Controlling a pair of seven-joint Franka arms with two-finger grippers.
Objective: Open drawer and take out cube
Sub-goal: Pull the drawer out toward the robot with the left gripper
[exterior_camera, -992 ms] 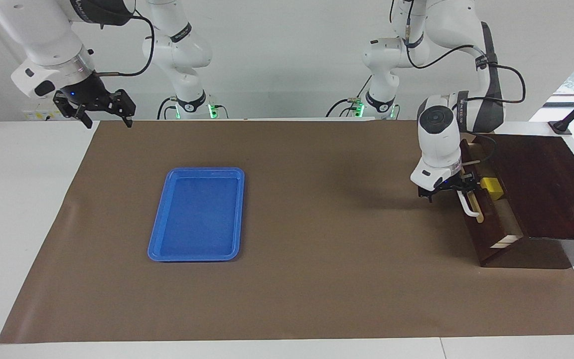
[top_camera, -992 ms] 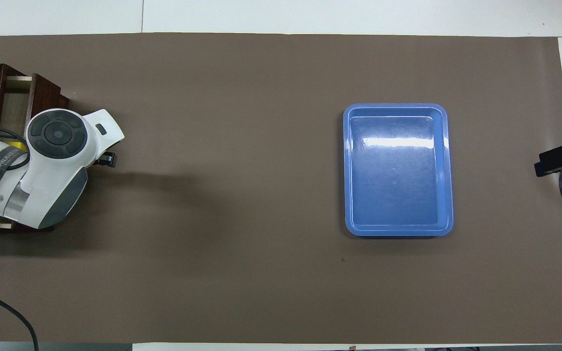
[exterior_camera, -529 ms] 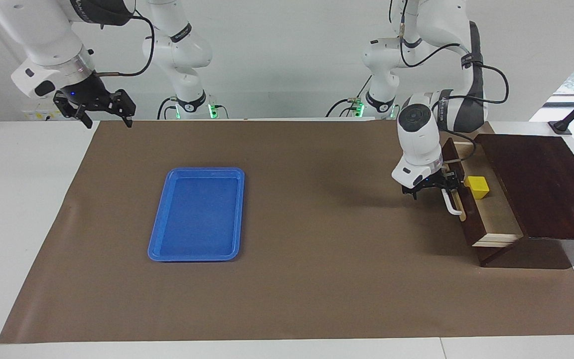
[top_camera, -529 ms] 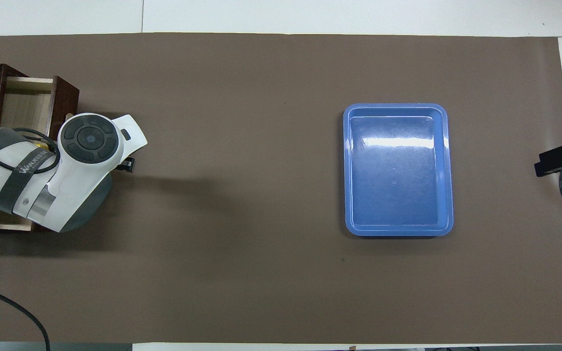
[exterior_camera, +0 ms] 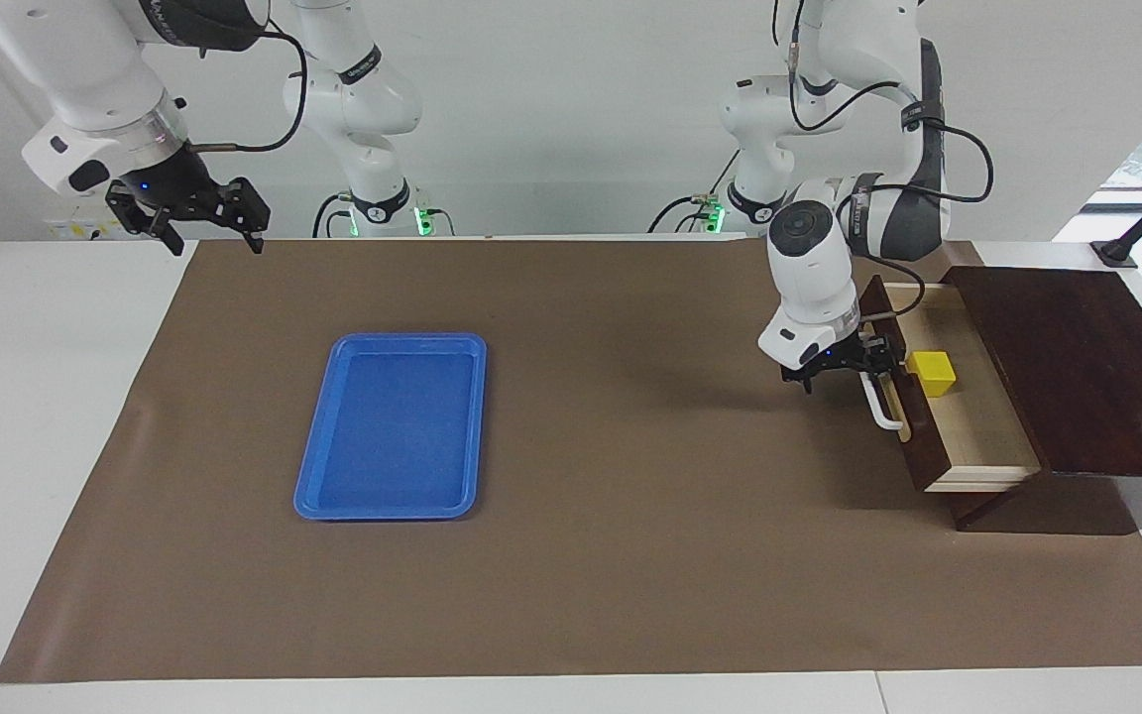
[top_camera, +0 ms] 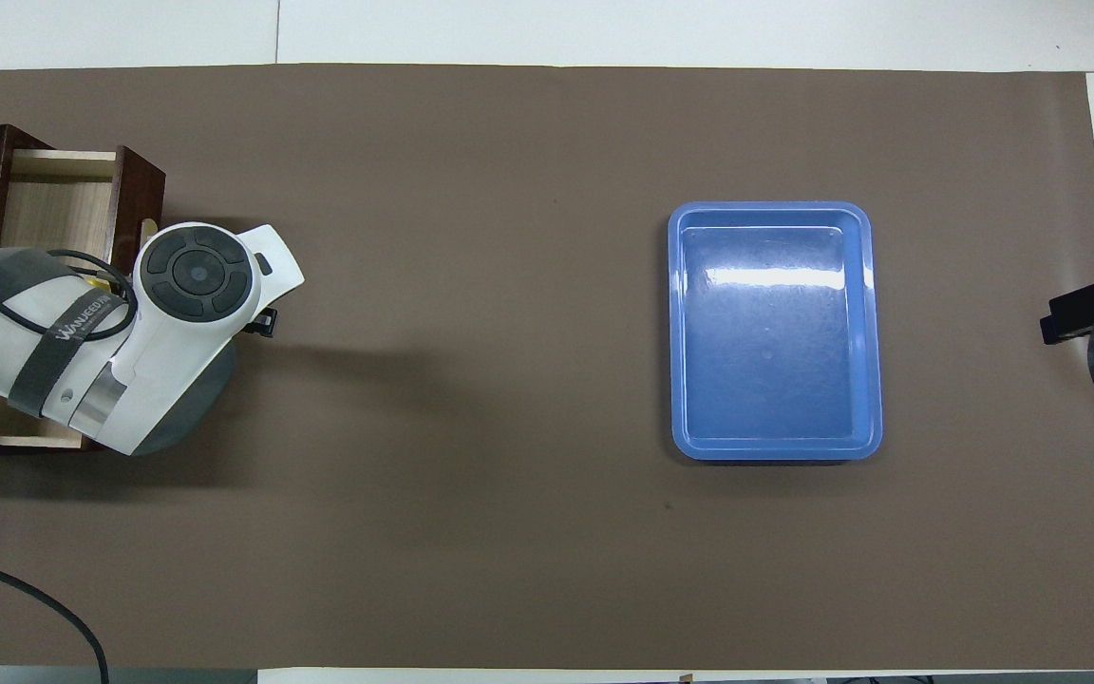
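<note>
The dark wood box (exterior_camera: 1077, 367) stands at the left arm's end of the table. Its drawer (exterior_camera: 977, 426) is pulled well out, with the pale inside showing; it also shows in the overhead view (top_camera: 63, 204). The yellow cube (exterior_camera: 932, 373) sits inside the drawer, near its front panel. My left gripper (exterior_camera: 868, 369) is open at the white bar handle (exterior_camera: 886, 407), at the end nearer the robots. In the overhead view the left arm covers the cube and handle. My right gripper (exterior_camera: 214, 243) is open and empty, waiting in the air over the table's edge at the right arm's end.
A blue plastic tray (exterior_camera: 393, 426) lies empty on the brown mat toward the right arm's end; it also shows in the overhead view (top_camera: 775, 332). The brown mat (exterior_camera: 630, 555) covers most of the table.
My left gripper has pulled the handle away from the box, and the drawer has slid further out, baring more of its inside and the cube. The right arm has not moved.
</note>
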